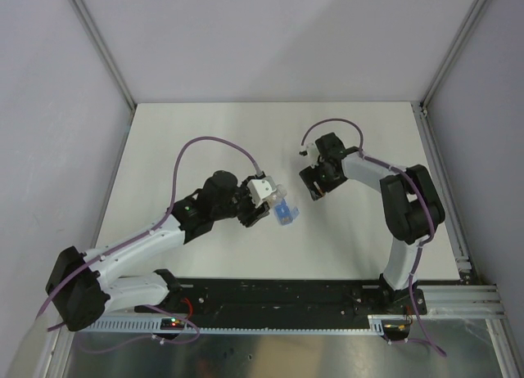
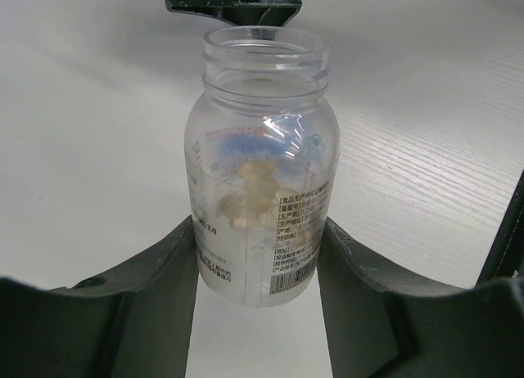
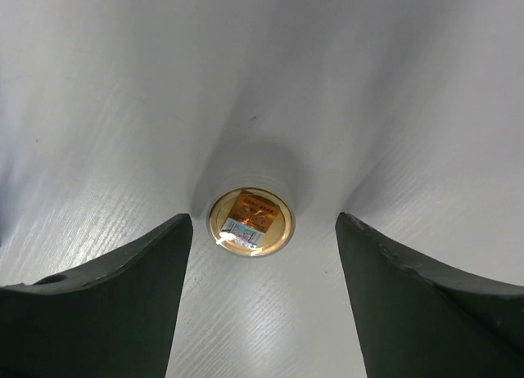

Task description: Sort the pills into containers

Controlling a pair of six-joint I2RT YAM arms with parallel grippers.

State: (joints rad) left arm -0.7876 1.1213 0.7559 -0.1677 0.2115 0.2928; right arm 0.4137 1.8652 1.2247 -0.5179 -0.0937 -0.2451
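Clear uncapped plastic bottle (image 2: 260,173) of pale pills (image 2: 254,196), mouth pointing away from the left pincer (image 2: 260,235) pinching it; right pincer (image 3: 262,221), spread, directly over round gold cap-like disc (image 3: 250,222).

Gold cap (image 3: 250,222) inside right claw's (image 3: 262,218) gap

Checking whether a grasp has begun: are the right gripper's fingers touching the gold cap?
Apart. The right wrist view shows bare table between the gold cap and each of the right gripper's fingers.
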